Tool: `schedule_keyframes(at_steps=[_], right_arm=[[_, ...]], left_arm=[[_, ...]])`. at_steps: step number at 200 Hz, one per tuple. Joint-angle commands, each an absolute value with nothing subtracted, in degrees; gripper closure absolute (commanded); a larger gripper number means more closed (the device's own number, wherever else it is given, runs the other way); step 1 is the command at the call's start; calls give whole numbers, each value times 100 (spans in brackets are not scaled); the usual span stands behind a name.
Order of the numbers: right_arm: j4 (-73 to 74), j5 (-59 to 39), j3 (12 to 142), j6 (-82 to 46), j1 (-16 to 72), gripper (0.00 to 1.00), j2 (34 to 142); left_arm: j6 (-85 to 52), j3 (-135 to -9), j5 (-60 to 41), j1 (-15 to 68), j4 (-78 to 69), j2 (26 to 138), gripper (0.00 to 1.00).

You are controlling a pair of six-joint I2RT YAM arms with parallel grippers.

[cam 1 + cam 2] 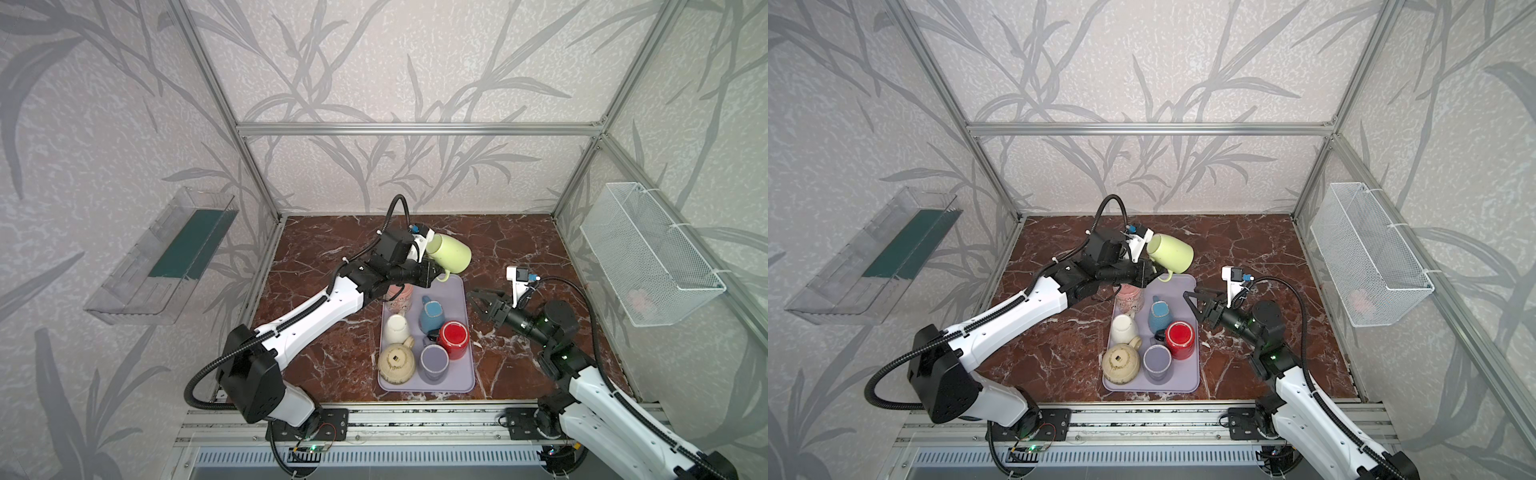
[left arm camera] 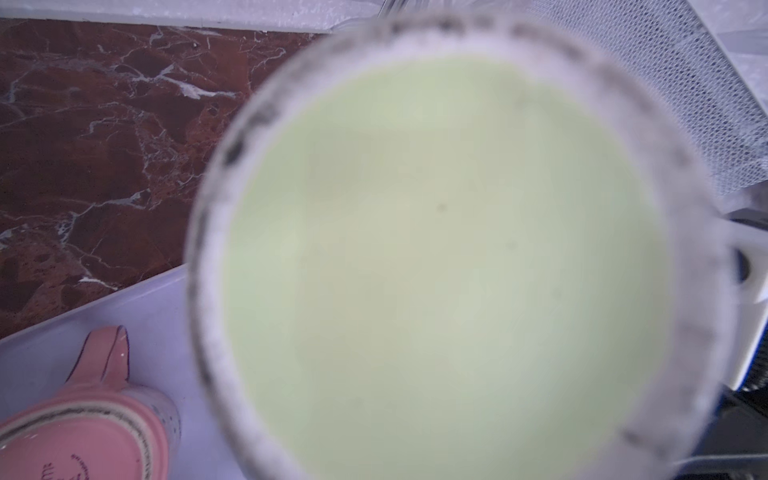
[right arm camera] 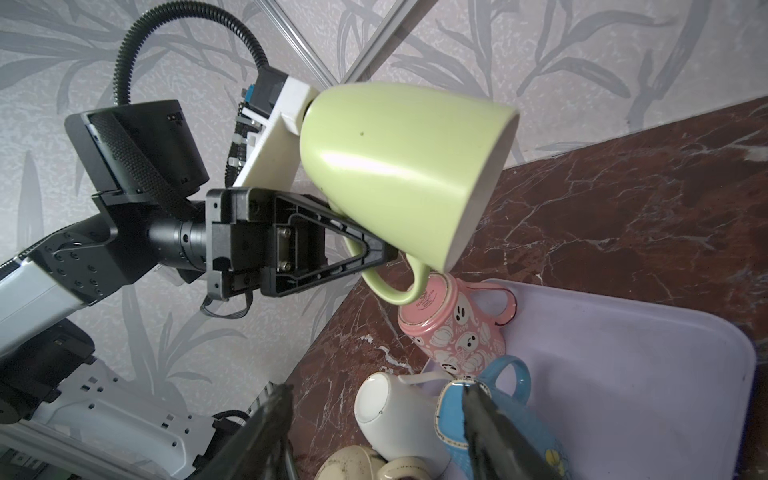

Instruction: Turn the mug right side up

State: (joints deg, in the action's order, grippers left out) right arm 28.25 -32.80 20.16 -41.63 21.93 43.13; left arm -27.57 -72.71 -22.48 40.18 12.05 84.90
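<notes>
A light green mug (image 1: 451, 251) (image 1: 1173, 251) hangs on its side above the far end of the lilac tray (image 1: 461, 374). My left gripper (image 1: 434, 272) (image 3: 386, 253) is shut on its handle, which points down. The mug's base fills the left wrist view (image 2: 436, 270), and its mouth faces away from that arm, as the right wrist view (image 3: 407, 166) shows. To the right of the tray my right gripper (image 1: 478, 303) (image 3: 376, 388) stands open and empty, apart from the mug and pointing toward it.
The tray (image 1: 1183, 382) carries a pink mug (image 1: 399, 297), a white mug (image 1: 397, 328), a blue mug (image 1: 432, 316), a red mug (image 1: 454, 338), a purple mug (image 1: 434, 363) and a beige mug (image 1: 395, 365). A wire basket (image 1: 648, 253) hangs on the right wall, a clear bin (image 1: 162, 257) on the left.
</notes>
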Motion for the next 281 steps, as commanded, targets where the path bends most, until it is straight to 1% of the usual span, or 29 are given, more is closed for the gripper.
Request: schedule_keyframes(at_steps=[1, 14, 45, 64, 80, 92, 96, 110, 123, 153, 161, 170, 182, 209, 242, 281], right_arm=[[3413, -3950, 2339, -4503, 2119, 38, 4492], [3760, -4145, 2447, -4742, 2109, 41, 4720], [4148, -4431, 2834, -5149, 2101, 53, 5281], [4464, -4602, 3123, -5297, 2083, 56, 5567], [4308, -4684, 3443, -5205, 2066, 58, 5689], [3855, -4643, 3643, -5065, 2040, 59, 5721], [3764, -4616, 3704, -5013, 2033, 60, 5730], [3407, -4476, 3867, -4778, 2015, 69, 5747], [3224, -4337, 3947, -4647, 1991, 72, 5744], [2969, -4239, 4080, -4567, 1779, 72, 5762], [2843, -4200, 4123, -4545, 1690, 69, 5807], [2800, -4134, 4116, -4601, 1600, 64, 5884], [3094, -4149, 4044, -4794, 1509, 61, 6034], [3791, -4432, 4097, -5056, 1467, 60, 6559], [4408, -4645, 4249, -5220, 1468, 59, 7098], [4671, -4801, 4498, -5293, 1468, 59, 7435]], left_arm=[[-3167, -7197, -2496, 4030, -404, 8079, 100], [-3342, -7101, -2565, 4017, -783, 8119, 100], [-3971, -6768, -2892, 3906, -1929, 8186, 100], [-4229, -6661, -3079, 3826, -2501, 8235, 100], [-4334, -6563, -3137, 3765, -2865, 8203, 100], [-4410, -6480, -3189, 3708, -3107, 8149, 100], [-4436, -6450, -3204, 3691, -3190, 8128, 100], [-4506, -6264, -3201, 3618, -3528, 8080, 100], [-4546, -6124, -3138, 3581, -3748, 8074, 100], [-4780, -5816, -3029, 3440, -4261, 8106, 100], [-4826, -5740, -2998, 3405, -4380, 8107, 100], [-4925, -5665, -3023, 3363, -4598, 8152, 100], [-5170, -5638, -3208, 3291, -4997, 8293, 100], [-5641, -5653, -3465, 3144, -5615, 8638, 100], [-5671, -5800, -3694, 3124, -5595, 8896, 100], [-5609, -6033, -3736, 3116, -5218, 9101, 100]])
